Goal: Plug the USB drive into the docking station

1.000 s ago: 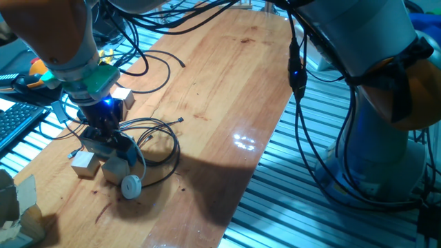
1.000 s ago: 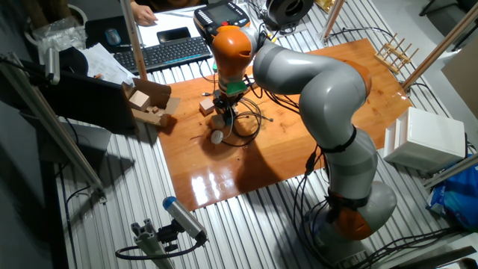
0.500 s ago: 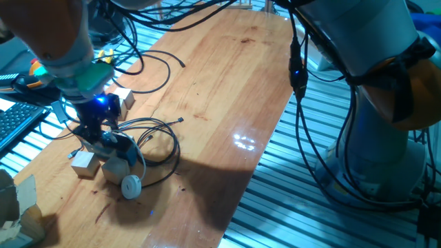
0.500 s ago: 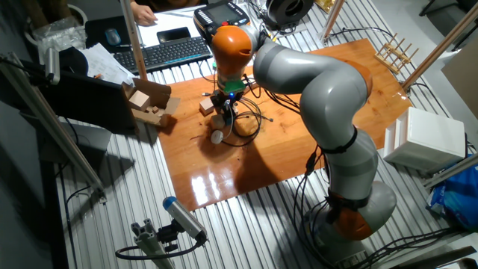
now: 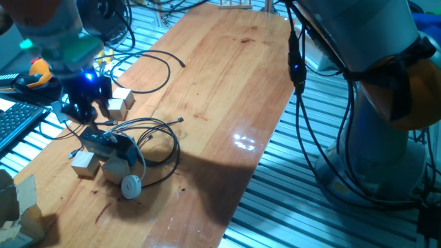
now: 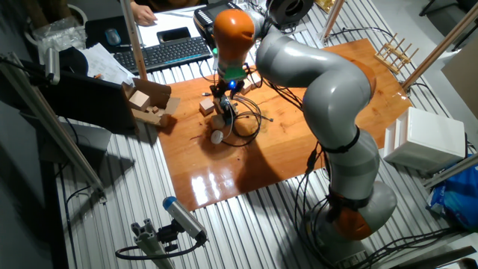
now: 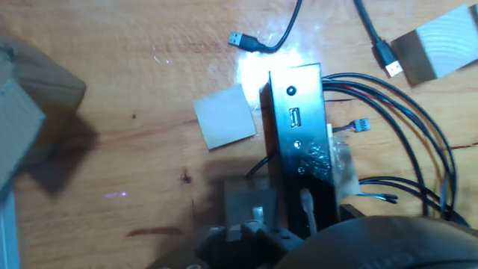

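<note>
It was a robotics lab: a wooden tabletop (image 6: 314, 127) on slatted aluminium framing (image 6: 246, 224), beside a keyboard (image 6: 168, 52).

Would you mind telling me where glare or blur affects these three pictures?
One fixed view: white glare on the glossy wooden table, and the blue-lit tool is slightly blurred. The other fixed view: glare on the table's near edge. Hand view: bright glare beside the flat dark rectangular docking station; the foreground is out of focus.

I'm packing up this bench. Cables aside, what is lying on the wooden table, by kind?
Wooden cubes: 4
Docking station: 1
Round puck: 1
Total: 6
</note>
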Controlling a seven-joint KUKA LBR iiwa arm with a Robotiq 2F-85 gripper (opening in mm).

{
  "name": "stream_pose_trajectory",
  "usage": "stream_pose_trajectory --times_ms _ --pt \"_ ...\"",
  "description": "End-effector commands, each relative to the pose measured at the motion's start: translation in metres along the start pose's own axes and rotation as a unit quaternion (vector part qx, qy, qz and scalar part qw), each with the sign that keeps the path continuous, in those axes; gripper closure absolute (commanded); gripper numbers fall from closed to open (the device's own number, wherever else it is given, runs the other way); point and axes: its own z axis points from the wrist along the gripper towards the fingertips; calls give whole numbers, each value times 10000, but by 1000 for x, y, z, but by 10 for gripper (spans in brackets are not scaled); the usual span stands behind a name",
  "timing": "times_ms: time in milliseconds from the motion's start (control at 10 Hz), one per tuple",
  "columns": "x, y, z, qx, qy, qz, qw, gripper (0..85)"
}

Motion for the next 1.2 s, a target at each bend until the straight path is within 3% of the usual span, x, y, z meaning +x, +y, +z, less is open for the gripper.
stream_pose_trajectory --times_ms 0,100,300,500,700,900,1100 --pt "-5 -7 -29 -32 2 -96 9999 680" --pt "-12 -20 -39 -55 7 -266 9996 850" --pt "-25 -52 -56 -79 11 -626 9980 850" --pt "-26 -78 -67 115 -208 -832 9963 850" --pt "-25 -102 -76 167 -161 -1038 9943 850" --pt "-26 -108 -74 15 -173 -1091 9939 850" --pt "-26 -107 -73 32 -186 -1083 9939 850"
